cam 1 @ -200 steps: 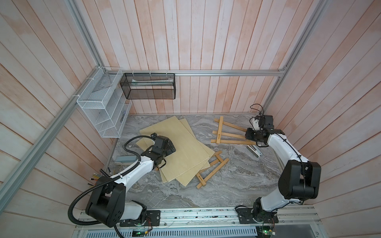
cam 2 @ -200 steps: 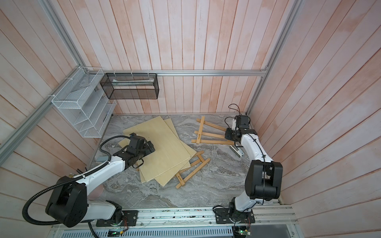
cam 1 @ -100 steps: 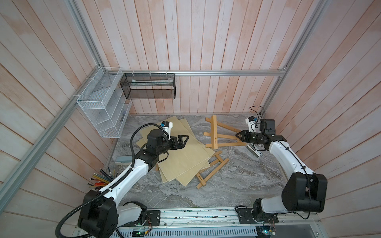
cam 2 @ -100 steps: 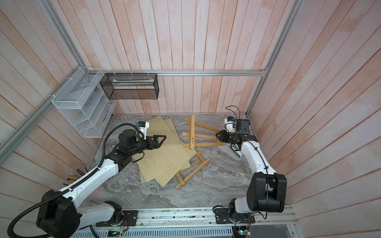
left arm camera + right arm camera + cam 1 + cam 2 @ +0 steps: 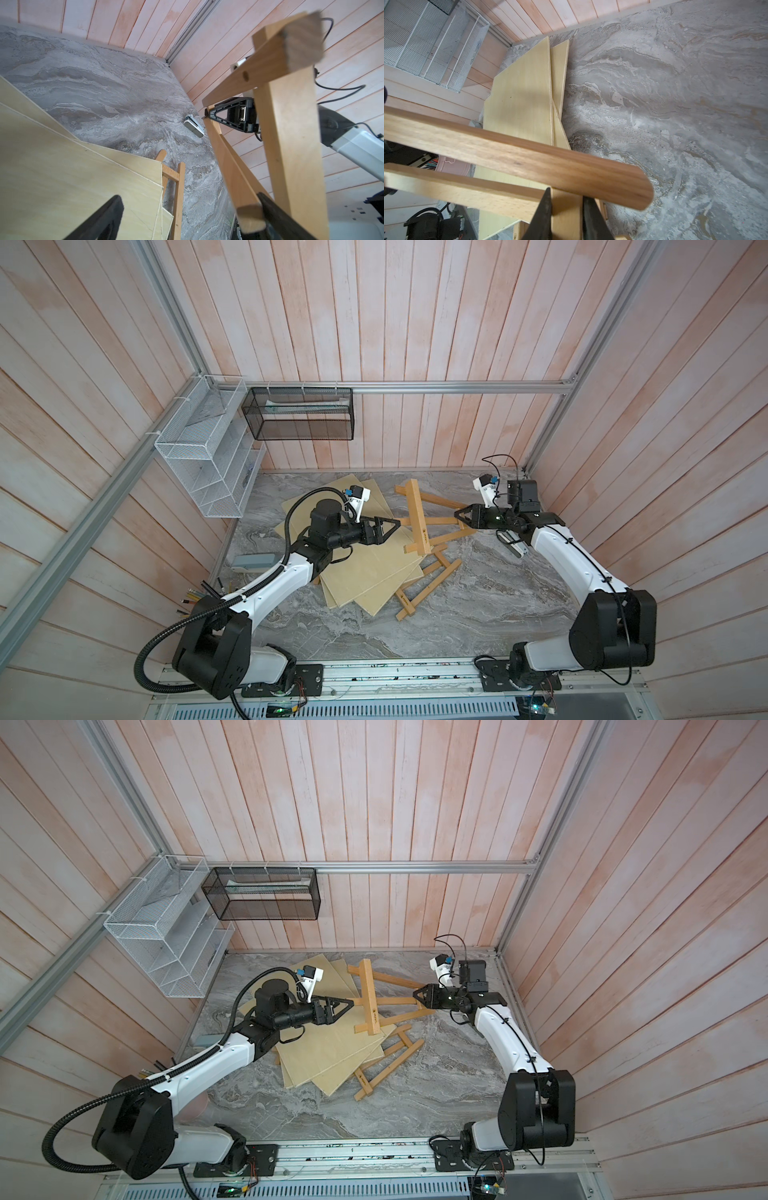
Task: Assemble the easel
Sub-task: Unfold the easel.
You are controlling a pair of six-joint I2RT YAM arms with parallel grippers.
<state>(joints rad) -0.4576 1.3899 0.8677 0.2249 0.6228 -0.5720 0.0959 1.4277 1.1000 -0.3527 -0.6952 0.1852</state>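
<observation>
The wooden easel frame hangs tilted above the table, and my right gripper is shut on the wood at its narrow end. My left gripper stands open at the frame's opposite side. One rail end lies inside the jaws against one of the fingers; the other finger is well apart. A second, ladder-like easel part lies flat on the table, partly under the plywood boards.
Grey marble table. A small white-grey device lies below my right arm. White wire rack and black mesh basket hang on the walls. A grey block and pencils sit at the left edge.
My right gripper lifted the easel frame off the table and swung it toward the middle. My left arm rose from the boards and reached the frame's far side, staying open.
</observation>
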